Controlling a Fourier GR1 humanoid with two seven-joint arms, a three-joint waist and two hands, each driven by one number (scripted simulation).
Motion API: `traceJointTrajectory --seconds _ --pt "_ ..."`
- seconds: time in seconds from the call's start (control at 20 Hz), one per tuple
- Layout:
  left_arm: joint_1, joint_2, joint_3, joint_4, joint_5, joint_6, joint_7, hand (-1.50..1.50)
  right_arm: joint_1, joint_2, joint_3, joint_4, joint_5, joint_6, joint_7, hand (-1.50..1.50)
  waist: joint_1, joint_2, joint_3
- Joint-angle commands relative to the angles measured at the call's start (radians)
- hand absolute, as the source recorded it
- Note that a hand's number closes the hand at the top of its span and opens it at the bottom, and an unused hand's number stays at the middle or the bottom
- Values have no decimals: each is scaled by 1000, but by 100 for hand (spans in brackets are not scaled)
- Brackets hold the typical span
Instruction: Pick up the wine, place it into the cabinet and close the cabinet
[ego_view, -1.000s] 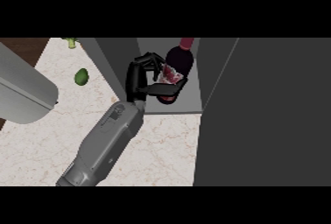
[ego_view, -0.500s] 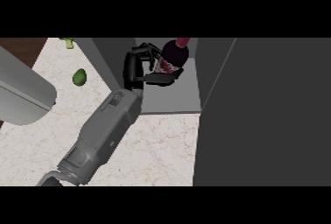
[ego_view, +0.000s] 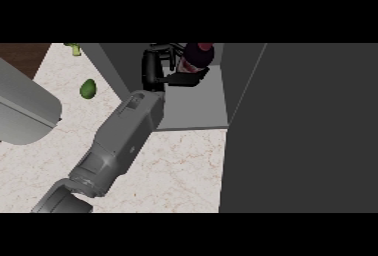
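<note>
- I had the left hand (ego_view: 153, 72) up inside the open cabinet (ego_view: 198, 109), with its grey forearm (ego_view: 122, 142) running there from the lower left of the head view.
- The black fingers (ego_view: 186, 80) were curled round the wine bottle (ego_view: 198, 56) and holding it, wrapping in from the bottle's left side.
- The wine bottle was dark maroon with a paler label. It sat in the cabinet's opening, above the grey shelf floor and near the back.
- The top of the bottle ran out of the frame, and the hand hid its lower body.
- I could not tell whether its base was touching the shelf floor, because the hand covered that part.
- The cabinet door (ego_view: 303, 130) stood open, a broad dark grey panel filling the right of the view, with its near edge just beside the shelf floor.
- The cabinet's left wall (ego_view: 111, 65) slanted down between the hand and the things out on the desk (ego_view: 173, 170).
- The desk was pale and marbled, and the forearm crossed over it on the way to the shelf.
- A small green fruit (ego_view: 88, 89) lay on the desk left of the cabinet wall, well apart from the bottle.
- A second green thing (ego_view: 73, 47) showed at the top edge, too cut off for me to name.
- A big grey rounded shape (ego_view: 26, 112) filled the left edge. I couldn't say what it was.
- I saw nothing of the right hand.
</note>
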Motion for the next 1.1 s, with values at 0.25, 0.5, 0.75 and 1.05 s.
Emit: traceJointTrajectory --seconds 0.25,0.5,0.75,1.05 --pt "-38 -8 124 102 86 -72 -23 150 15 -1 10 -86 -63 -1 43 -150 -11 4 -1" --pt "-63 20 164 152 110 -129 -31 150 3 3 -11 -15 -46 10 -17 -150 -15 10 0" --pt "-81 5 175 185 105 -99 -58 150 -28 -11 -31 -42 -92 2 35 -150 -20 11 0" --pt "-52 16 158 218 75 -118 -100 150 -16 -13 -27 -35 -87 15 13 -150 -16 10 0"
